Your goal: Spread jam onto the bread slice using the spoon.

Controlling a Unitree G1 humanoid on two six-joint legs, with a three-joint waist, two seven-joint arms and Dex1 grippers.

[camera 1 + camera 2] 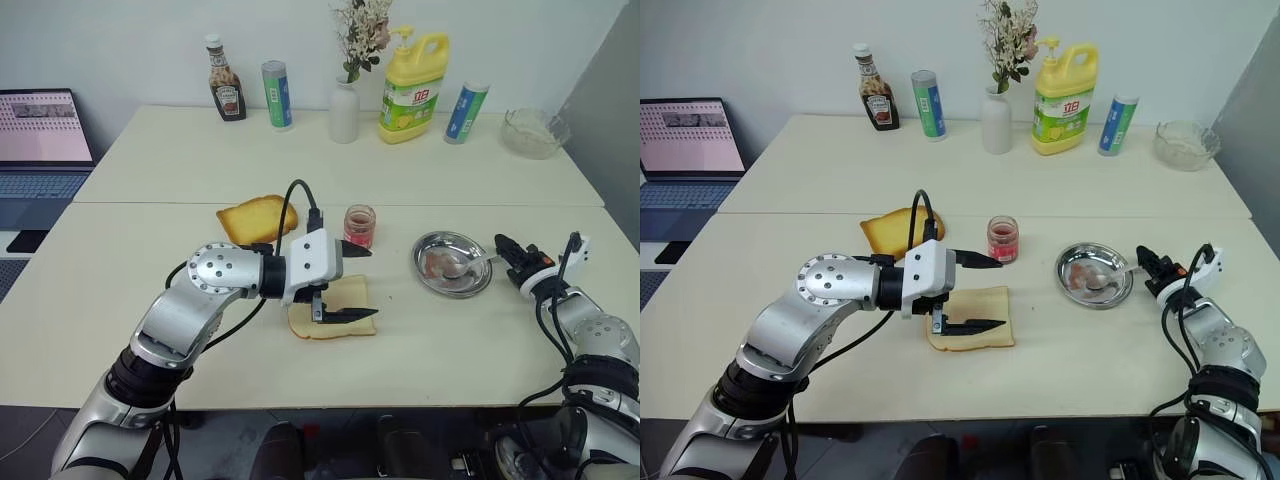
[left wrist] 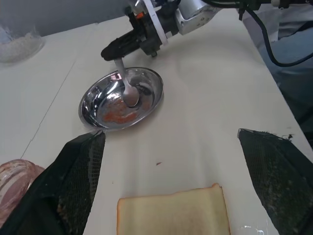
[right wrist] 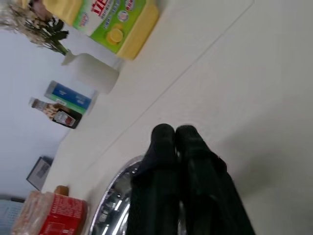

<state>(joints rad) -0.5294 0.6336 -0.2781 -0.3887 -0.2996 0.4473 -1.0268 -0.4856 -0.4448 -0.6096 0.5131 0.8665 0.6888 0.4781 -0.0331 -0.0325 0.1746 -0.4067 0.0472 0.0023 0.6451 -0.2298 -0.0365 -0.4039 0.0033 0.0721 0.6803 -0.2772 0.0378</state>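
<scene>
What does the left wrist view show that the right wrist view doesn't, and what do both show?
Left wrist view alone: the bread slice on the table between the open left gripper's fingers, the spoon with its bowl in the steel dish, the jam smears in that dish, and the glass bowl. Right wrist view alone: the yellow detergent jug, the white vase, the sauce bottle and the blue tube. Shared: the shut right gripper, the dish, the jam jar and the table.
</scene>
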